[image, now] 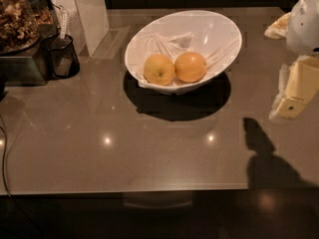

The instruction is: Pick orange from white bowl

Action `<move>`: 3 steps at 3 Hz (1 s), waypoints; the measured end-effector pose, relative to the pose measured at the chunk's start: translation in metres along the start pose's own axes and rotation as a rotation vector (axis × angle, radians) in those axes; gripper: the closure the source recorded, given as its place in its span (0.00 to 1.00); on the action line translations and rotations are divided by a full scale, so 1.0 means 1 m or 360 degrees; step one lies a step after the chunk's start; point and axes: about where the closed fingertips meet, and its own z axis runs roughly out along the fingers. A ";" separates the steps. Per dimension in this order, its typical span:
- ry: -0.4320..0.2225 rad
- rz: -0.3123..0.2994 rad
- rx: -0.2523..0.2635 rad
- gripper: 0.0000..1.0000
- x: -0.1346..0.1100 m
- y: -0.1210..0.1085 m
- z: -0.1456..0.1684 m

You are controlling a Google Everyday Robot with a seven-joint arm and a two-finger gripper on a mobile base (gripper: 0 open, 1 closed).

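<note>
The white bowl point(219, 31) stands at the back middle of the counter, its oval rim tilted toward me, with a thin wrinkly white liner inside. The orange point(190, 66) lies in the bowl's front, on the right, deep orange and smooth. It touches a paler yellow fruit point(159, 69) with a stem dimple on its left. My gripper point(294, 91) hangs at the right edge of the view, well right of the bowl and above the counter, with nothing seen in it.
A black mesh cup point(62, 56) and a container of dried bits point(17, 19) stand at the left. A white pillar point(89, 14) rises behind them. The counter's front edge point(149, 190) runs across the bottom. The arm's shadow point(264, 156) falls at the right.
</note>
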 end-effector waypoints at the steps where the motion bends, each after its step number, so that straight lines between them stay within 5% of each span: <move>1: -0.0128 -0.0084 -0.0016 0.00 -0.027 -0.018 0.002; 2: -0.0247 -0.0154 -0.0084 0.00 -0.056 -0.035 0.015; 3: -0.0260 -0.0155 -0.0090 0.00 -0.059 -0.037 0.019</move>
